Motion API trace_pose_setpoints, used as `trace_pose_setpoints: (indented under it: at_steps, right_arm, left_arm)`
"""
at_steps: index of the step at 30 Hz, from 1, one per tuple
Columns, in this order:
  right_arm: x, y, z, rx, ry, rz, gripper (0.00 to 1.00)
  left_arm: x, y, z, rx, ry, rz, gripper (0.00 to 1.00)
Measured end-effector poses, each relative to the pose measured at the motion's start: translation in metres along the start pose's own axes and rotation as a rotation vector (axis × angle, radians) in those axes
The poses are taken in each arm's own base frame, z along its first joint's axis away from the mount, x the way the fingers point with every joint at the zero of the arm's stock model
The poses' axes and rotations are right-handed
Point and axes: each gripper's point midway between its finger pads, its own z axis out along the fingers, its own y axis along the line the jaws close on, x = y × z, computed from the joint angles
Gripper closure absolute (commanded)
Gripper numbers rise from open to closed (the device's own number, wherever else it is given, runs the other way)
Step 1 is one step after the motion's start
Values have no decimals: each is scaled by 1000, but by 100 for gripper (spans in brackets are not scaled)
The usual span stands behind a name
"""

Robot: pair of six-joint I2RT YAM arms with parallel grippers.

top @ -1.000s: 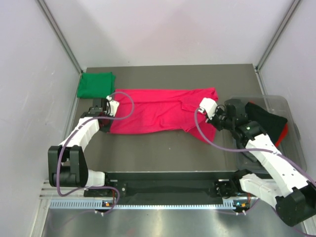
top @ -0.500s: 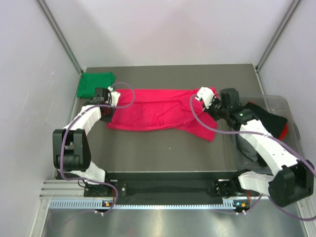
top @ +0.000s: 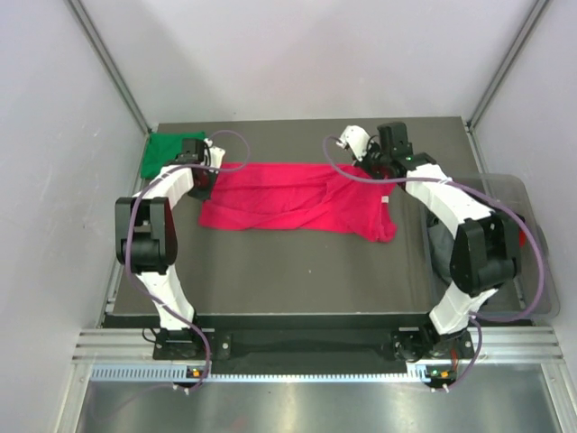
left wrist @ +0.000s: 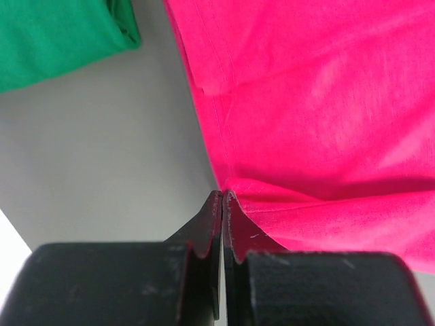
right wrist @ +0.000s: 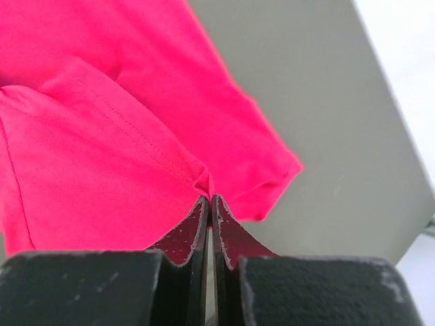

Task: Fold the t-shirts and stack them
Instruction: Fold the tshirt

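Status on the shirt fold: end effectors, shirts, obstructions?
Left end effector shut on pink t-shirt edge; right end effector same. Green t-shirt folded, far-left corner. Bin at right, clear of pink t-shirt.

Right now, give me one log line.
left gripper: shut on pink t-shirt | right gripper: shut on pink t-shirt | green t-shirt: folded, far-left corner

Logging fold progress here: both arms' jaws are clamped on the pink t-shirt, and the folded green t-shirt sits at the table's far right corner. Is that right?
Not quite. The green t-shirt sits at the table's far left corner, beside the left arm, as the top external view shows. The rest holds: both arms' jaws are clamped on the pink t-shirt.
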Motion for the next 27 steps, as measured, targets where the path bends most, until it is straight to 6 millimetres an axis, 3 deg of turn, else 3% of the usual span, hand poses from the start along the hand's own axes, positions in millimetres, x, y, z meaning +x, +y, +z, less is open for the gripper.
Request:
trace_pose_setpoints:
  at_steps: [6, 14, 27]
  right_arm:
    - [-16, -21, 23, 19, -10, -30, 100]
    - [-4, -30, 49, 12, 33, -43, 100]
    - [-8, -50, 56, 46, 27, -36, 100]
  left_arm:
    - [-16, 7, 10, -21, -23, -21, 100]
    - [-29, 26, 8, -58, -60, -88, 100]
    - [-40, 37, 17, -76, -85, -141, 100]
